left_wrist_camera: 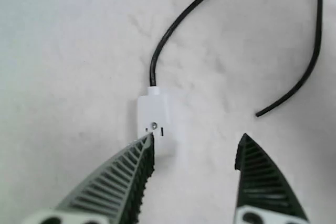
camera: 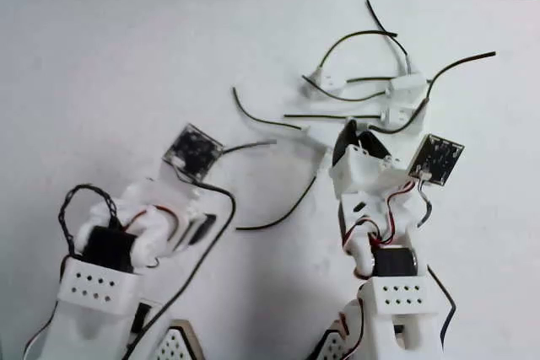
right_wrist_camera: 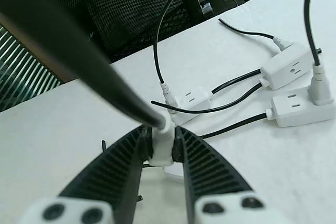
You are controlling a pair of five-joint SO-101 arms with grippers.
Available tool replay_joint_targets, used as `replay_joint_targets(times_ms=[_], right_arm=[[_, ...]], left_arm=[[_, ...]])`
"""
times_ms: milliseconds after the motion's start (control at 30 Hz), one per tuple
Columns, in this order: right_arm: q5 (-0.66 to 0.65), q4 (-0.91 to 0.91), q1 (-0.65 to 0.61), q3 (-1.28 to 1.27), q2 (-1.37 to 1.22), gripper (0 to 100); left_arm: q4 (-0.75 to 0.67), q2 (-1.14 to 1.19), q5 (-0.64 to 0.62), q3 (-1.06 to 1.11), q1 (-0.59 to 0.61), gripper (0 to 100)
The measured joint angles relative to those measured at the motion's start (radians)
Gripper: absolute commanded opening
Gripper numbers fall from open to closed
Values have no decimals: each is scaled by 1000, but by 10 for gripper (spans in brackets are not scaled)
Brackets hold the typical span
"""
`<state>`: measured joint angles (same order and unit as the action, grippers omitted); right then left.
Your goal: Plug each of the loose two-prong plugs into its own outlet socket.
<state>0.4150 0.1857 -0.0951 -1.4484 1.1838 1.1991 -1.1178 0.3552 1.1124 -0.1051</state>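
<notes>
Right gripper (right_wrist_camera: 161,132), clamped tight on a white moulded two-prong plug (right_wrist_camera: 160,148), is over the middle of the white table (camera: 101,65). The plug's long axis runs across the fingers. Its thick black cord (right_wrist_camera: 105,77) rises back past the wrist camera, and its prongs are hidden at the other end.

Just beyond it lie three white rectangular outlet sockets on black leads: one close (right_wrist_camera: 191,98) and two farther off (right_wrist_camera: 286,69) (right_wrist_camera: 299,109). Their slotted faces are turned up, and the last already carries a white plug (right_wrist_camera: 320,90).

At the near left, the left gripper (left_wrist_camera: 197,139) is spread wide and holds nothing. One ribbed fingertip (left_wrist_camera: 148,142) touches the end of a white oblong socket block (left_wrist_camera: 154,116) lying flat. The block's length is in line with its own black lead (left_wrist_camera: 173,30), and its slotted end points back at the jaws.
</notes>
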Motion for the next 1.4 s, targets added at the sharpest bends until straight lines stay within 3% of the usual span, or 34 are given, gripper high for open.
replay_joint_targets(times_ms=[167, 500, 900, 1200, 1400], right_arm=[[0, 0, 0, 0, 0, 17], [0, 0, -17, 0, 0, 17], [0, 0, -23, 0, 0, 17], [-44, -11, -23, 0, 0, 17], [-52, -23, -21, 0, 0, 17]], left_arm=[[-72, 0, 23, 0, 141, 244], [-71, 38, 173, 25, 164, 241], [-71, 723, 201, -275, 153, 241], [-71, 985, 201, -399, 68, 241], [-57, 1189, 201, -582, 146, 242]])
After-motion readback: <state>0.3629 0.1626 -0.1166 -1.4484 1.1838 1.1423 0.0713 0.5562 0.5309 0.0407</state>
